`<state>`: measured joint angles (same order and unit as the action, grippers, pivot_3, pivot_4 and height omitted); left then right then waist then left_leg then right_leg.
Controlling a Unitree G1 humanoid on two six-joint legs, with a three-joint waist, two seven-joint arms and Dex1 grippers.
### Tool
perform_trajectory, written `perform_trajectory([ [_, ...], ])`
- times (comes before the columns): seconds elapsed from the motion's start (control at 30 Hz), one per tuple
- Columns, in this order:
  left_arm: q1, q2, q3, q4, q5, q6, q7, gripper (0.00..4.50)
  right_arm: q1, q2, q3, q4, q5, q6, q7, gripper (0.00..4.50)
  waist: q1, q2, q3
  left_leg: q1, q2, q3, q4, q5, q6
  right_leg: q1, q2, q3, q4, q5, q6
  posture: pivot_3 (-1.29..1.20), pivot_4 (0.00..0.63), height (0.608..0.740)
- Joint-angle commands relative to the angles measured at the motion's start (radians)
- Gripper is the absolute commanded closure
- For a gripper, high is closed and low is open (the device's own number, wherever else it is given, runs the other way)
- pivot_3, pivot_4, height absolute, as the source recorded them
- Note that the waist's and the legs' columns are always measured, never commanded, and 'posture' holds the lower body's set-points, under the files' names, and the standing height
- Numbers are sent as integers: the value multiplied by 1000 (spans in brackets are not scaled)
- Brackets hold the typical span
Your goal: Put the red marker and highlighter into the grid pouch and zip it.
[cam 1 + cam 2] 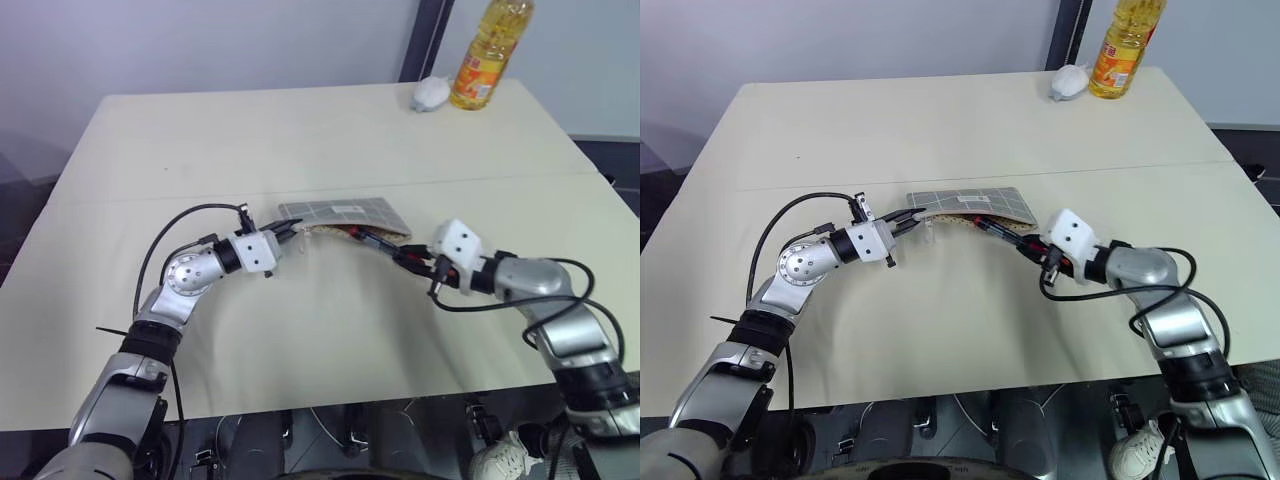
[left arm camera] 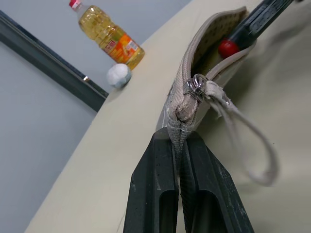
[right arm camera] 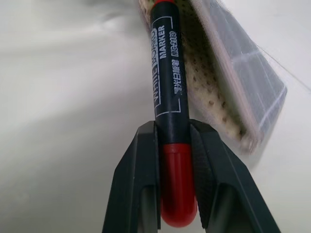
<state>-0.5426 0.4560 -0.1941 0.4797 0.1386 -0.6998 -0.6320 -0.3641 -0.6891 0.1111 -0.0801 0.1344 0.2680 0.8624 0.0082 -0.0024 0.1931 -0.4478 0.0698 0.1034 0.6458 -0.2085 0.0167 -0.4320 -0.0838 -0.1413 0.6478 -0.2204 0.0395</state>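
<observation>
Left gripper (image 2: pixel 181 145): pinching grid pouch (image 1: pixel 345 213) at its zipper end. Right gripper (image 3: pixel 174 145): clamped on red marker (image 3: pixel 170 87), tip inside the pouch's mouth.

pouch (image 1: pixel 345 214) mid-table (image 1: pixel 300 130) | marker (image 1: pixel 385 245) poking in from its right | bottle (image 1: pixel 488 52) far back right, ball (image 1: pixel 431 93) just left of it

My arms: silver-grey metal links with rounded joint housings and black collars. White boxy wrist blocks carry small dark screw holes. Loose black cables loop off both forearms. Left gripper (image 1: pixel 293 233) and right gripper (image 1: pixel 405 256) have matte black, wedge-shaped fingers (image 2: pixel 155 194), hollowed inside.
</observation>
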Motion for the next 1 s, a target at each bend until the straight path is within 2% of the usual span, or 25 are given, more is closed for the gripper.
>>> perform_trajectory([
  [0.03, -7, -18, -15, -68, -45, 12, -29, 4500, -86, 22, 62, 2, -74, -56, -6, 4163, 2, 0, 0, 0, 0, 0, 0, 0, 0, 0, 0, 0, 0, 0, 0, 0, 150, 740],
  [0.2, -1, -24, -24, -94, -84, 39, -77, 4500, -170, 53, 134, 60, -159, -135, -7, 4163, 5, 0, 0, -1, 0, 0, 0, 0, 0, 0, 1, 0, 0, 1, 1, 0, 150, 740],
  [0.33, 6, -29, -19, -118, -113, 61, -104, 4500, -213, 60, 199, 143, -231, -309, 24, 4163, 3, 0, 0, -2, 0, 1, 1, 0, 1, -1, 1, 0, 0, 1, 2, 0, 150, 740],
  [0.53, 24, -18, 0, -134, -113, 94, -103, 4500, -225, 53, 144, 213, -246, -416, -23, 1082, 3, 0, 0, -2, 0, 2, 1, 0, 1, -1, 1, 0, 0, 1, 2, 0, 150, 740],
  [0.6, 31, -13, 2, -135, -102, 103, -96, 4500, -189, 48, 90, 158, -147, -355, 16, 53, 4, 0, 0, -2, 0, 2, 1, 0, 1, -1, 1, 0, 0, 1, 3, 0, 150, 740],
  [0.7, 36, -16, 7, -152, -102, 126, -84, 4500, -110, 20, 1, 0, 92, -179, 134, 53, 8, 0, 0, -2, 0, 1, 0, 0, 1, -1, 1, 0, 0, 2, 3, 0, 150, 740],
  [0.77, 32, -24, 1, -167, -89, 148, -72, 4500, -51, -18, -95, -141, 335, 41, 183, 53, 7, 0, 0, -2, 0, 0, 0, 0, 1, 0, 1, 0, 0, 2, 3, 0, 150, 740],
  [0.8, 30, -25, -5, -166, -75, 153, -67, 4500, -30, -37, -125, -186, 406, 120, 192, 53, 7, 0, 0, -3, 0, 0, 1, 0, 1, -1, 1, 0, 0, 2, 3, 0, 150, 740],
  [0.93, 22, -41, -18, -165, -54, 166, -50, 4500, 67, -84, -138, -308, 516, 291, 184, 53, 4, 0, 0, -1, 0, -1, 2, -1, 1, 1, 0, 0, 0, 0, 0, 0, 150, 740],
  [1.0, 18, -51, -24, -182, -54, 178, -51, 4500, 113, -72, -123, -342, 530, 329, 161, 53, 5, 0, 0, 1, 1, -2, 1, -2, -1, 2, 0, 0, 0, 0, 0, 0, 150, 740],
])
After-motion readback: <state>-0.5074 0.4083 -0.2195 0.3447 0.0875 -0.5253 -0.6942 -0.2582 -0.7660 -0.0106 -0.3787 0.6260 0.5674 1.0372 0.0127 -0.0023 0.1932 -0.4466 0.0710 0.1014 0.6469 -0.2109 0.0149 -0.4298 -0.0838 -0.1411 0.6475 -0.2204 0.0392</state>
